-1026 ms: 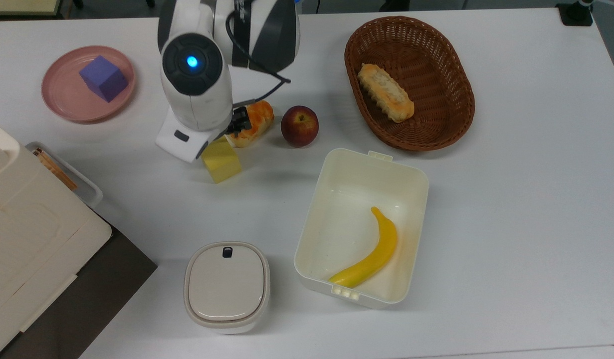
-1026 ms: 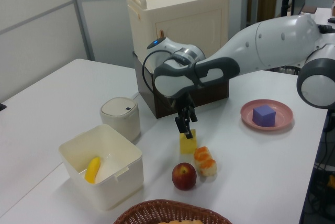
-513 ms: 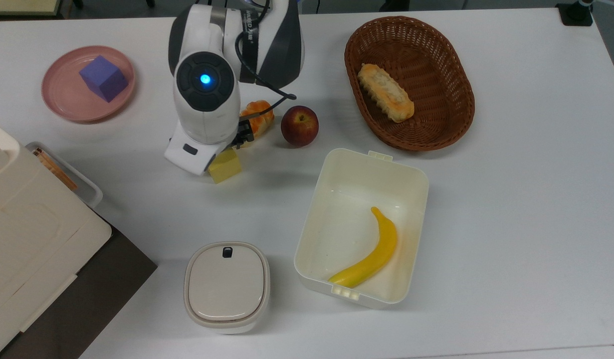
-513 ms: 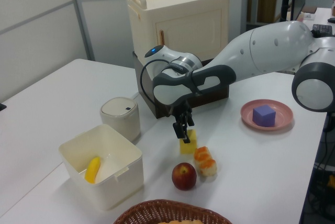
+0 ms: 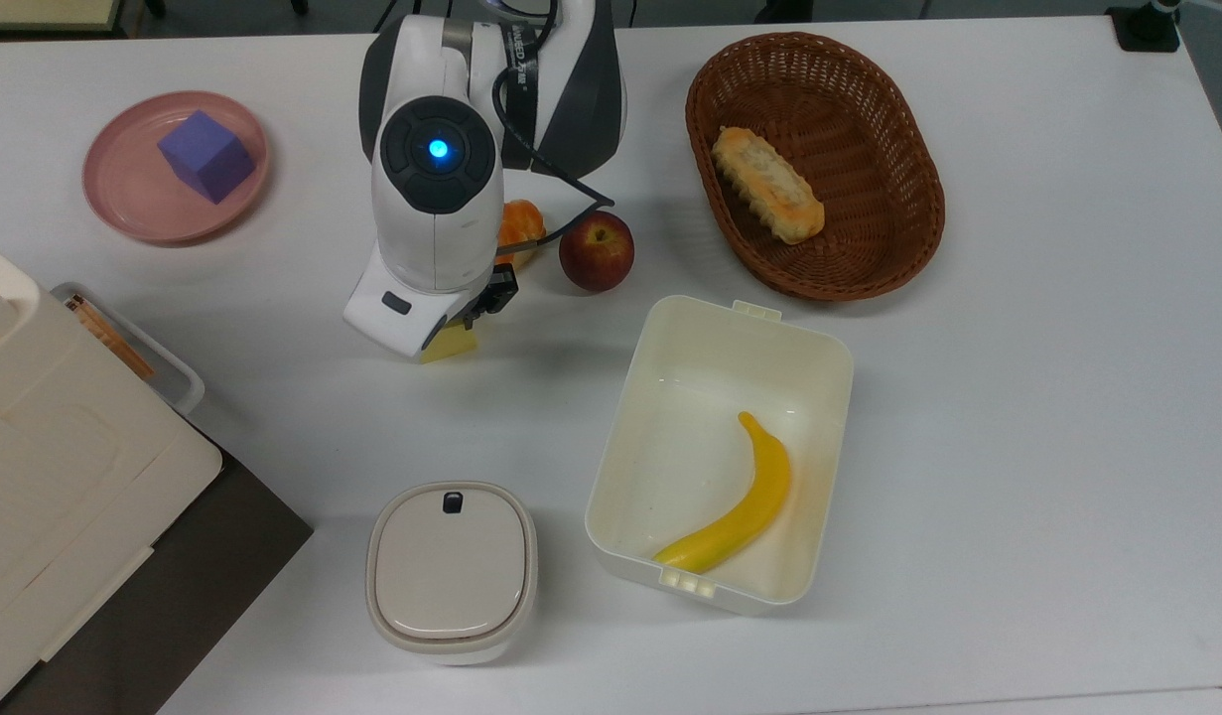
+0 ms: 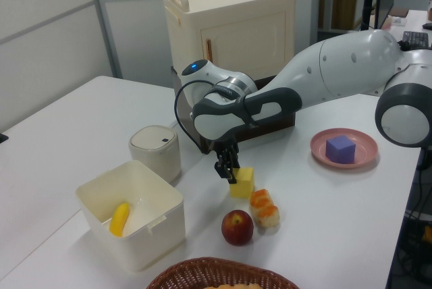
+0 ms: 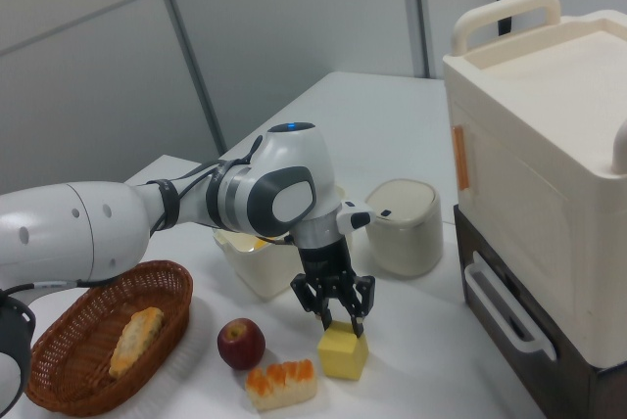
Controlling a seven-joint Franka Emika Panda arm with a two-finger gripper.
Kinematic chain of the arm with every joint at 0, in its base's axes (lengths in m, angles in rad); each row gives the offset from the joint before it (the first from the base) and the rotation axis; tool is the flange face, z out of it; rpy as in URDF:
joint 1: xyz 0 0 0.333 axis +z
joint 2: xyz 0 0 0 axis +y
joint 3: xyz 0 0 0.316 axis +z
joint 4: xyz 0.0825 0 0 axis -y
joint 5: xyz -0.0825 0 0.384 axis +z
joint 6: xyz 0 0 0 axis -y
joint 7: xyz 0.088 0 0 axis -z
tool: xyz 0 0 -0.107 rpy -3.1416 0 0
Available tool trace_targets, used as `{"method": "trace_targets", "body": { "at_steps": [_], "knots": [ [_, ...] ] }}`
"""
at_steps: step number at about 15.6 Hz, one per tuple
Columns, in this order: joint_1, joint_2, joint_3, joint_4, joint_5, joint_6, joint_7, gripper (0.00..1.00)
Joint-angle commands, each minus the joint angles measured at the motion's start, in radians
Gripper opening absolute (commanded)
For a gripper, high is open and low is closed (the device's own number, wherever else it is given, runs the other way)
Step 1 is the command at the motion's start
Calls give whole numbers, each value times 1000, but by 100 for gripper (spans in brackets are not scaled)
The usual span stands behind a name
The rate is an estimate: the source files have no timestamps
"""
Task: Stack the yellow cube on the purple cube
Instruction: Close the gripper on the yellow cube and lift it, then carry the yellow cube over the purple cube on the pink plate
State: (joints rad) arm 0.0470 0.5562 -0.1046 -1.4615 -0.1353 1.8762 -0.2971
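- Your gripper [image 7: 334,322] was at the top of the yellow cube [image 7: 343,353], fingers pointing down and closing on it; in the right view the fingertips stood at the cube's top.
- The yellow cube sat on the white surface [image 5: 1018,397], and that cube serves as the landmark here.
- In the top view, most of the yellow cube [image 5: 455,343] was covered by your arm's wrist housing, with only a corner peeking out.
- In the left view, the gripper [image 6: 227,174] sat at the upper left edge of the yellow cube [image 6: 242,184].
- The purple cube [image 5: 205,156] lay on a pink plate [image 5: 124,194], well apart from the yellow cube, toward the top view's upper left.
- A piece of orange-topped bread [image 7: 282,383] lay just beside the yellow cube, on the right view's left.
- A red apple [image 5: 597,250] stood near the yellow cube, beyond the bread, on the top view's right.
- A white open box [image 5: 819,348] holding a yellow banana [image 5: 738,504] was below and right of the yellow cube in the top view.
- A lidded beige container [image 5: 452,571] stood well below the yellow cube in the top view.
- A wicker basket [image 5: 908,228] with a bread roll [image 5: 766,185] sat far to the top view's right of the yellow cube.
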Motion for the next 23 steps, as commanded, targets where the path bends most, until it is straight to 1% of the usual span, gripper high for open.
{"method": "trace_targets", "body": {
  "at_steps": [1, 5, 8, 10, 12, 13, 15, 17, 21, 23],
  "knots": [
    [8, -27, -9, -16, -1, 9, 19, 7],
    [-15, -108, -15, -8, -7, -107, -33, 7],
    [-28, -147, -30, -8, -27, -202, -82, 7],
    [-67, -182, -37, -8, -67, -264, -144, 7],
    [-117, -211, -37, -8, -83, -311, -203, 7],
    [-154, -223, -37, -10, -84, -325, -232, 7],
    [-193, -233, -37, -8, -84, -324, -241, 7],
    [-209, -243, -35, 1, -83, -324, -244, 7],
    [-216, -260, -37, 6, -81, -324, -246, 7],
    [-239, -283, -35, -2, -76, -316, -246, 7]
  ]
}}
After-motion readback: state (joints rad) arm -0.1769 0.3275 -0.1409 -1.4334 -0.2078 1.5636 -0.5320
